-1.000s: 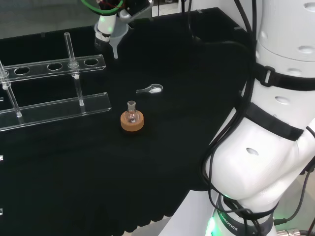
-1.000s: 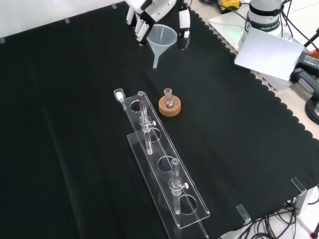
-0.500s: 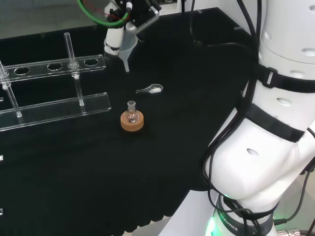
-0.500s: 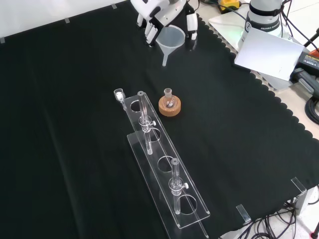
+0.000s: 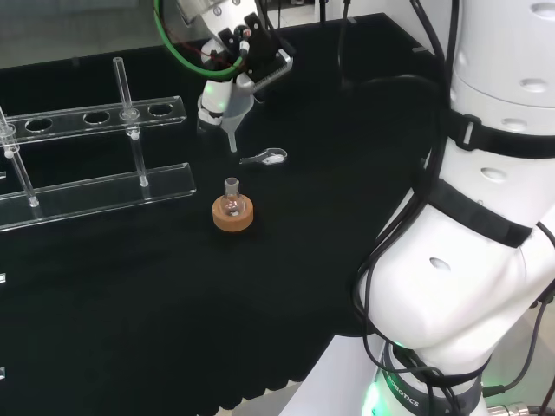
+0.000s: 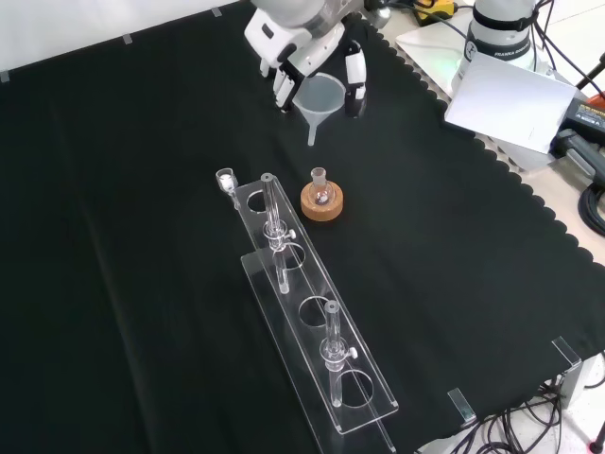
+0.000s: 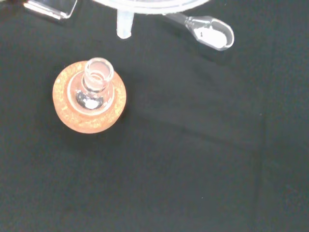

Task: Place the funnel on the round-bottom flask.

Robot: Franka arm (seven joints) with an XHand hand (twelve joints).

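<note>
While fingers point(image 6: 354, 79) hold funnel point(image 6: 319, 98), flask point(image 6: 320, 187) stands apart.

Legible text on the robot arms.

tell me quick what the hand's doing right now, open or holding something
Hand: shut on the funnel, carried in the air with its stem pointing down, short of the round-bottom flask on its cork ring.

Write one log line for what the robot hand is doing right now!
hand: shut on funnel | funnel: carried in air, short of flask | flask: upright on cork ring, neck open | step: placing not yet done
</note>
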